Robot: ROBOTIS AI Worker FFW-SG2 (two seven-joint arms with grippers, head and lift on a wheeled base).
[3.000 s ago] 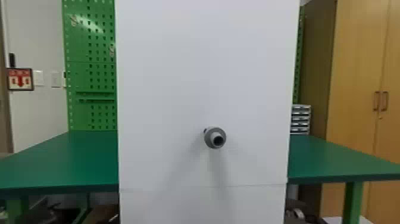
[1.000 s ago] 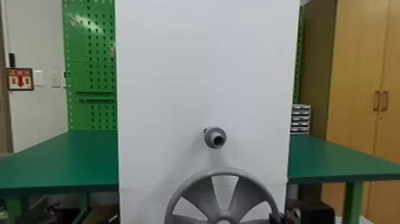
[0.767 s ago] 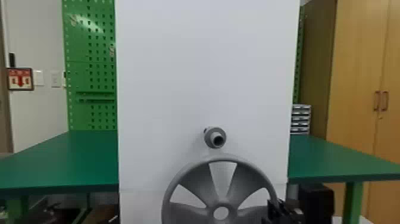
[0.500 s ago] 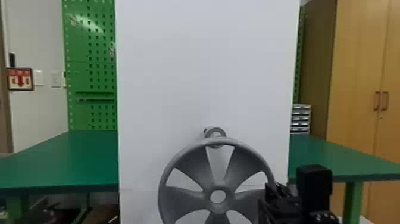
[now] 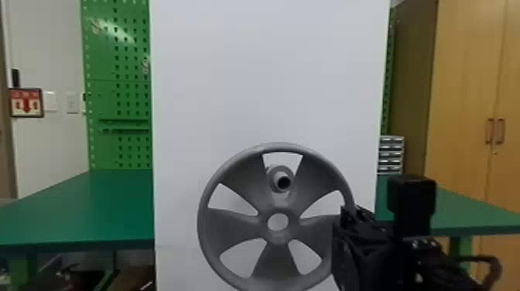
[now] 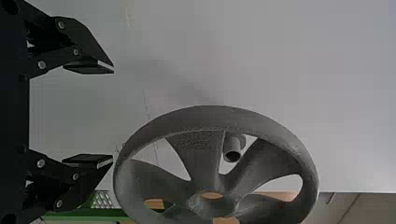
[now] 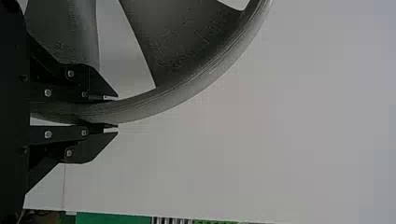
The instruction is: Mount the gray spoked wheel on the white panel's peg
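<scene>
Raised along the white panel [image 5: 267,77] since the earlier head view: gray spoked wheel [image 5: 232,228], with the top of its rim [image 7: 187,93] now higher than the peg [image 5: 276,178], and the peg framed in the upper window [image 5: 271,158] between two spokes. Held by its right-hand edge in the right tool [image 7: 116,112], with one finger on each side of the rim, close together. Left tool [image 6: 113,114] parted wide, with nothing between its fingers, and near the wheel.

Judged as the step in hand: bringing the hub [image 5: 277,236] into line with the peg. Still below it in the head view, so more lift to come, with hardly any sideways shift. Cannot tell whether the peg's end reaches into the window or stops behind the wheel. Best to draw back a little from the panel before lifting, to avoid snagging a spoke or the hub on the peg. Then raise slowly, stop with the hole square over the peg's end, and turn the wheel's face parallel to the panel. Push straight in, gently, and back off at any resistance rather than force a tilted hub. Watch for droop or twist at the far side, given the grip on one edge only.
</scene>
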